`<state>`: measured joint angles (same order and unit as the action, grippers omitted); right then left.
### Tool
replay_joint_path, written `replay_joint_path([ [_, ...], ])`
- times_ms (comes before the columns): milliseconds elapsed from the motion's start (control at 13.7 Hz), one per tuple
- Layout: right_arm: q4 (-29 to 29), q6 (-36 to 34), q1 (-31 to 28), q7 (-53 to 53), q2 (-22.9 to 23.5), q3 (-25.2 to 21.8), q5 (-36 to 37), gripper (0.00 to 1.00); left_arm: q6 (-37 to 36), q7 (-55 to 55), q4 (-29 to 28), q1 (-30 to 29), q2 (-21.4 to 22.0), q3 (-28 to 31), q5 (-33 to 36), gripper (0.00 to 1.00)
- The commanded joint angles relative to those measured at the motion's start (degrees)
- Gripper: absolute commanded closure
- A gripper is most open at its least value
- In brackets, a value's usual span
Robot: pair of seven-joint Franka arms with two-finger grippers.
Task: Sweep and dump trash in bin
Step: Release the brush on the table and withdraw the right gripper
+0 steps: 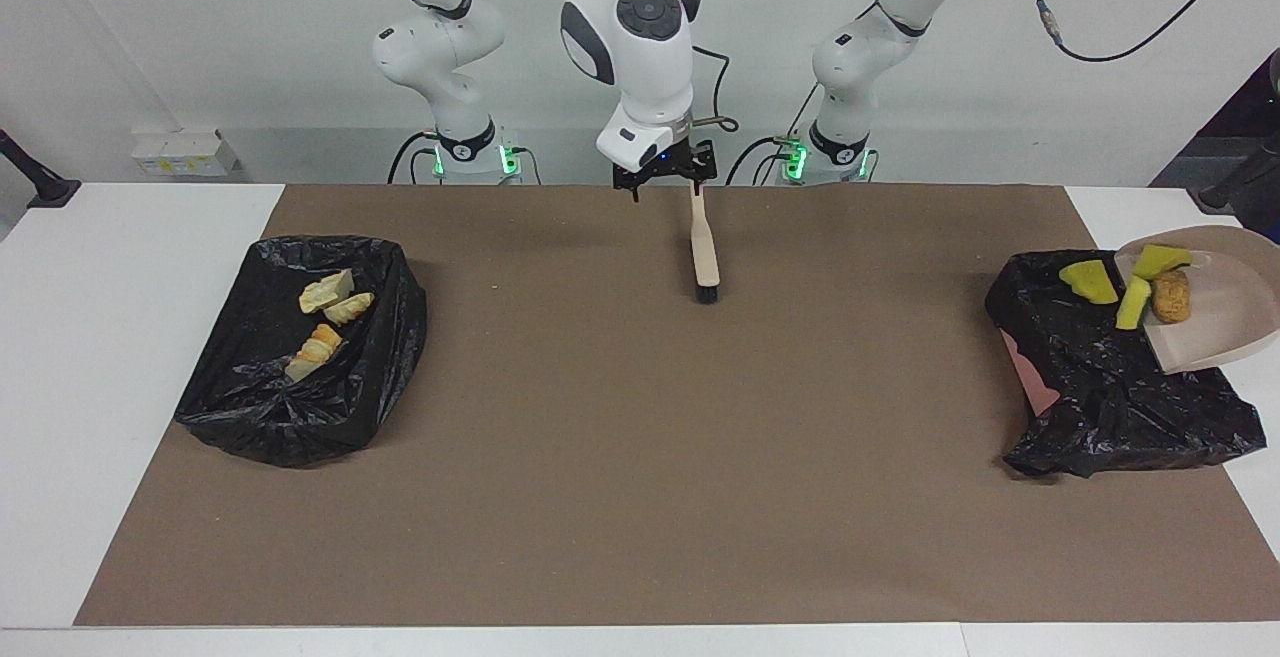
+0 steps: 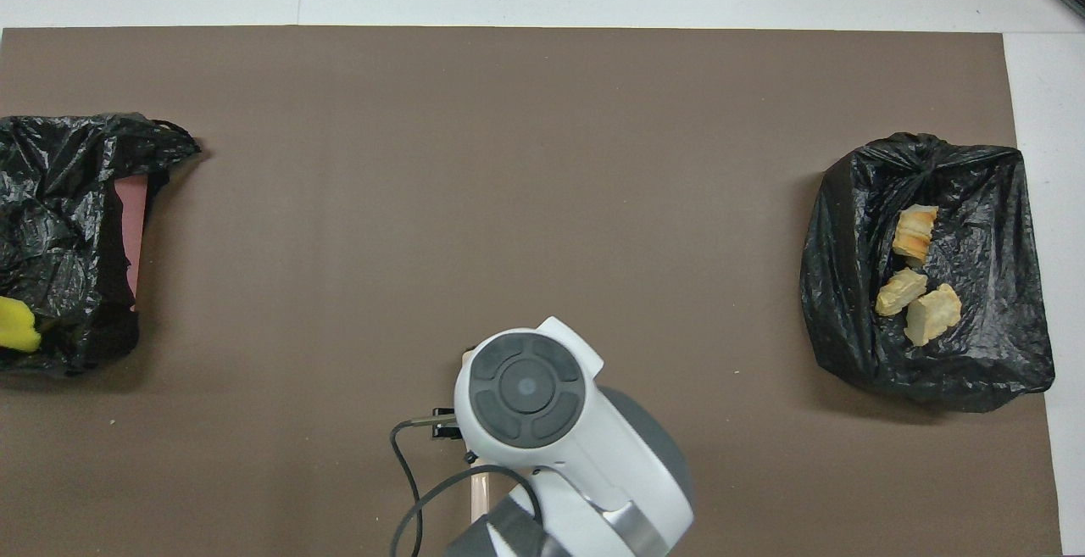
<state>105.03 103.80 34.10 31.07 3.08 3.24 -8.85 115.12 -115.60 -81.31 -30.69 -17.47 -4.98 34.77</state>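
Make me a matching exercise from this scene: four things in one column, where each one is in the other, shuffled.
Things
1. pastry pieces
2. brush
3. brown lump
4. dustpan

Places
A. lying on the dustpan
B. tilted over the black-bagged bin at the left arm's end of the table
C. inside the black-bagged bin at the right arm's end of the table
D. below the open right claw, on the brown mat

Pairs: 1-C, 2-D, 3-A, 4-B
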Motion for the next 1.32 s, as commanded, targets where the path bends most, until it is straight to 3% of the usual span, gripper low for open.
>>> replay_joint_path([
  [0,-2.54,-2.28,-4.03,-5.83,0.26,0.37,3.66,0.0,-0.51,6.16,-0.34,3.96,0.77,0.93,6.6,1.0],
  [366,-6.58,-4.66,-13.96,-17.69,0.43,0.37,5.85,0.0,-1.47,13.88,-0.96,6.78,3.14,0.76,16.45,1.0],
  [732,-11.24,-8.61,-23.62,-29.3,0.52,0.28,8.92,0.0,-5.25,14.61,-0.87,9.59,5.07,0.15,15.6,1.0],
  [951,-12.48,-9.76,-27.5,-30.02,0.26,-0.07,10.95,0.0,-7.1,18.55,-3.06,9.77,8.93,0.14,2.02,1.0],
  [1244,-13.88,-10.72,-34.18,-30.02,0.08,-0.07,10.87,0.0,-7.46,21.01,-7.9,9.95,12.1,0.14,-9.34,1.0],
])
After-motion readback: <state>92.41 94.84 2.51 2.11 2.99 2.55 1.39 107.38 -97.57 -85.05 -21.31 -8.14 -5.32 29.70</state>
